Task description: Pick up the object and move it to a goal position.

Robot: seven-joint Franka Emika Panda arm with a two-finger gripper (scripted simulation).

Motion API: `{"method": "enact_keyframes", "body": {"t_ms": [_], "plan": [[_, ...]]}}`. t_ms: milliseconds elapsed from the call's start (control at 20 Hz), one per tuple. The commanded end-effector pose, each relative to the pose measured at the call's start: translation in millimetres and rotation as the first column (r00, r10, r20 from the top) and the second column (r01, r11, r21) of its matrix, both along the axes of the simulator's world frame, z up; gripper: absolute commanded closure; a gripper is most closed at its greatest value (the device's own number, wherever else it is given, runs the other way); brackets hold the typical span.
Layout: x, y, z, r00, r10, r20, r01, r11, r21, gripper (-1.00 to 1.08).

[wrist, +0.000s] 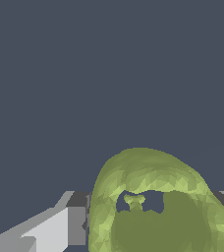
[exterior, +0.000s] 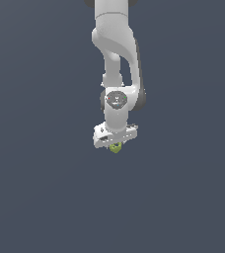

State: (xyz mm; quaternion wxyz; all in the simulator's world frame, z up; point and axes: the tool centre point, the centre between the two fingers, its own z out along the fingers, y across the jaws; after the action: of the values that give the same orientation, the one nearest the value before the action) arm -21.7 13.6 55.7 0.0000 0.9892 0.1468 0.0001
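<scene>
Close against my wrist camera, the yellow-green object (wrist: pixel 155 206) sits between my grey fingers (wrist: pixel 77 224), which press it from both sides. From the exterior view, my gripper (exterior: pixel 115 146) clamps the lump (exterior: pixel 116 147) beneath my white arm (exterior: pixel 117 64) against a plain dark-grey backdrop (exterior: pixel 35 173).

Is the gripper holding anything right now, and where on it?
Apparently yes: the small yellow-green bumpy lump sits between the gripper fingers, flanked on opposite sides; actual contact isn't visible.
</scene>
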Motion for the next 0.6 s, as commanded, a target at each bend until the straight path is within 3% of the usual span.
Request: {"method": "enact_keyframes", "body": {"t_ms": [0,550], "plan": [[-0.9,-4.4,8.3,1.0,-0.001,0.001,0.001,1.0,0.0,1.08],[-13.0,-44.2,86.5,1.0,0.0,0.001,0.0,1.0,0.001,1.08]]}}
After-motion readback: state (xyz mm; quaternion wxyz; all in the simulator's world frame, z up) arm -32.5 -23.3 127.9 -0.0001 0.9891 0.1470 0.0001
